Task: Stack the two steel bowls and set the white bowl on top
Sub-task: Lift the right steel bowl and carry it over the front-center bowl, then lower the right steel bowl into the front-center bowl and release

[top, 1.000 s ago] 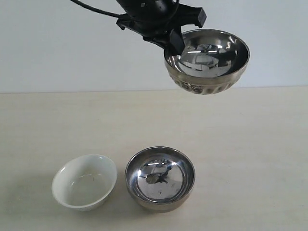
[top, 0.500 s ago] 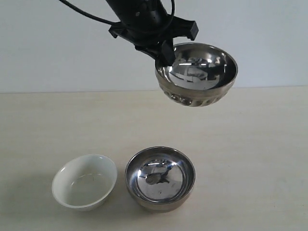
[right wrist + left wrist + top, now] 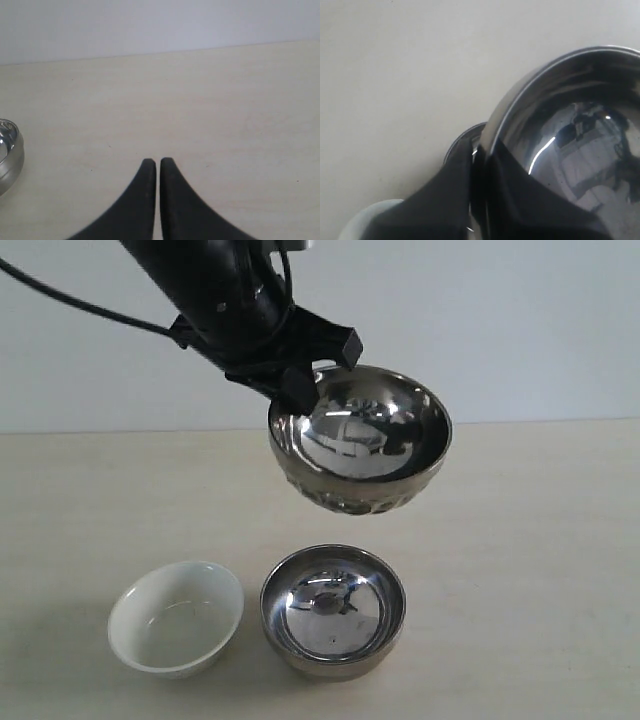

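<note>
Where left hand clamps ribbed steel bowl by rim, smooth steel bowl peeks out, mostly hidden; right hand closed, empty.

A pale, beige table is stretching back to a plain bluish-white wall; soft, even light is falling, seemingly from above, leaving only faint shadows.

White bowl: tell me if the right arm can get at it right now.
Probably not easily. The white bowl sits uncovered, but beyond the smooth steel bowl, and the left end effector holds the ribbed steel bowl across that path.
</note>
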Tool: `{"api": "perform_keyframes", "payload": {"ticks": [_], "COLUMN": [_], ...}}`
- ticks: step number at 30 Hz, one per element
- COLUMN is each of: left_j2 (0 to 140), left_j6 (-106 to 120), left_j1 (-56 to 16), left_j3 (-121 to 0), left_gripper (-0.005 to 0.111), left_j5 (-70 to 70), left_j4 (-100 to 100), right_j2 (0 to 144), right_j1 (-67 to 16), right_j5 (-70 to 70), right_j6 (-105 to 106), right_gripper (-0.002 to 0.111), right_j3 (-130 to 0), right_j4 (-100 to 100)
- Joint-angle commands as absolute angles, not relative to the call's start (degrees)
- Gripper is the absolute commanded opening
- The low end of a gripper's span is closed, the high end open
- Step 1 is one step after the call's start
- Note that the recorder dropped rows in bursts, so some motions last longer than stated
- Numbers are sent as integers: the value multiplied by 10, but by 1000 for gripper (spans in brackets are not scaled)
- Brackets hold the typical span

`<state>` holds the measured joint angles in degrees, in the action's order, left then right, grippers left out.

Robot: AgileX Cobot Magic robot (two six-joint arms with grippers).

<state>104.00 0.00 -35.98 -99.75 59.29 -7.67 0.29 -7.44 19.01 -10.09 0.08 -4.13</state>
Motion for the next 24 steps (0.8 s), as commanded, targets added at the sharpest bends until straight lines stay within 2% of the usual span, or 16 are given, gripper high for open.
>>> {"api": "perform_keyframes", "payload": {"ticks": [1, 7, 11, 24], "left_j2": [984, 937, 928, 1001], "left_j6": [9, 30, 93, 155], "left_j1": [-359, -341, -324, -309], "left_j3": [-891, -765, -704, -693], "left_gripper": [4, 4, 4, 4], "left_j5": [508, 432, 366, 338], "left_j4": [-105, -157, -261, -341], "right_j2": [0, 0, 0, 0], "right_j1": [-76, -76, -76, -76], "right_j5": [186, 186, 186, 186], "right_j6": [-100, -100, -100, -100], "right_gripper": [0, 0, 0, 0], "right_j3": [0, 0, 0, 0], "right_j4": [-46, -46, -46, -46]}}
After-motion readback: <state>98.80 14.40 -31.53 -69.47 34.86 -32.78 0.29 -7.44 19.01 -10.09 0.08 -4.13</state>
